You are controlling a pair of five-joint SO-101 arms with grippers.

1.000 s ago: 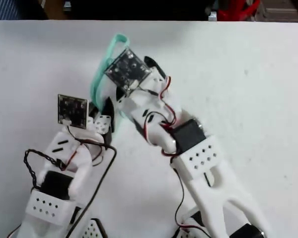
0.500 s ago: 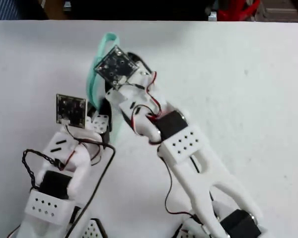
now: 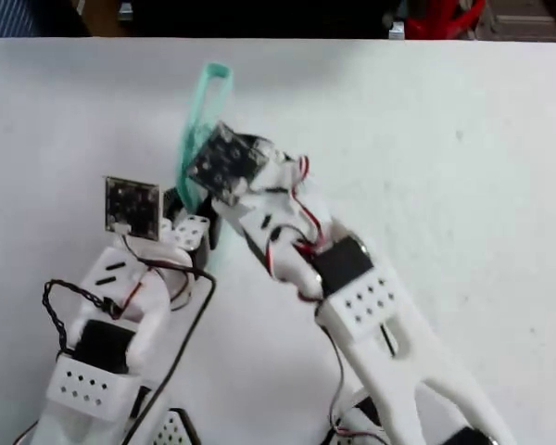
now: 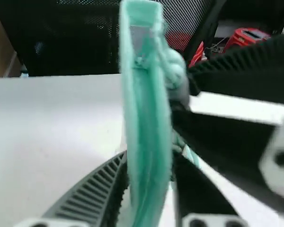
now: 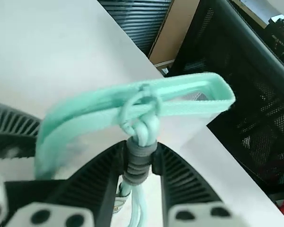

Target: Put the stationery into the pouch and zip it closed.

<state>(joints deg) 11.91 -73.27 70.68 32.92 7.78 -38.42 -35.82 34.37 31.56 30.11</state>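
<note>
A teal pouch (image 3: 197, 119) stands on its long edge on the white table (image 3: 445, 148), between the two arms. My left gripper (image 4: 149, 191) is shut on the pouch's (image 4: 144, 118) near end, one ribbed finger on each side. My right gripper (image 5: 139, 163) is shut on the grey zipper pull (image 5: 138, 158), whose teal cord loops up to the zip along the pouch's (image 5: 132, 101) top edge. In the high view the right wrist's camera board (image 3: 224, 162) hangs over the pouch's middle, and the left wrist's board (image 3: 132, 204) sits just beside it.
The table's far edge runs along the top of the high view, with dark chairs and a red object (image 3: 440, 19) beyond it. Bare tabletop stretches to the right and far left of the arms. A black cable (image 3: 69, 306) loops beside the left arm.
The right wrist swung toward the far left along the pouch, then drew back toward the near side. The pouch's far end swayed with it. The left arm has kept still.
</note>
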